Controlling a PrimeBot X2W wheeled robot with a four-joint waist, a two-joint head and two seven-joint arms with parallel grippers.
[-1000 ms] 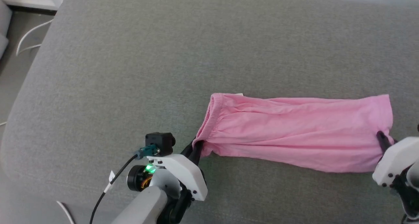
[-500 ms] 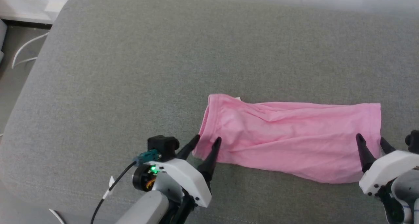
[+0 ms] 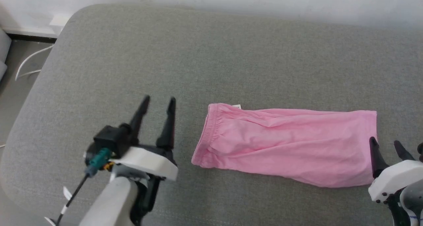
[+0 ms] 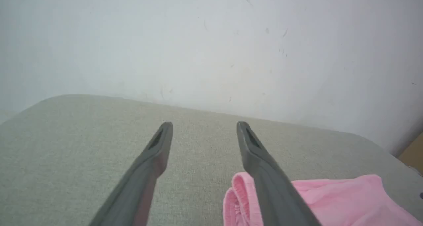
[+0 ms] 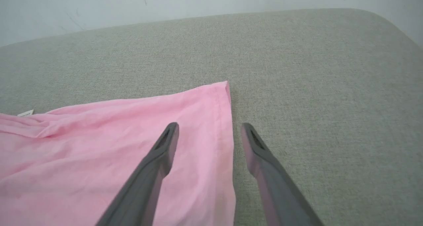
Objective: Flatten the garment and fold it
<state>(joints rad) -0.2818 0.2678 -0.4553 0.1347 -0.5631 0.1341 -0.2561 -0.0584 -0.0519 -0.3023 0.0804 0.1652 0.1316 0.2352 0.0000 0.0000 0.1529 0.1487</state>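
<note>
Garment (image 3: pixel 287 146): pink, shorts-like, lying lengthwise on the grey cushion (image 3: pixel 211 60), waistband (image 3: pixel 203 136) toward the robot's left, hem (image 5: pixel 224 120) toward its right, shallow creases near the white label (image 3: pixel 236 106). Risk: the thin cloth may bunch or drag if the right gripper (image 3: pixel 384 141), jaws wide astride the hem by its near corner, closes low or pulls unevenly, folding the creases in. Change from a second ago: neither gripper pinches a near corner any longer, the cloth lies slack rather than taut, and the left gripper (image 3: pixel 159 99), jaws wide, stands well apart from the waistband.
</note>
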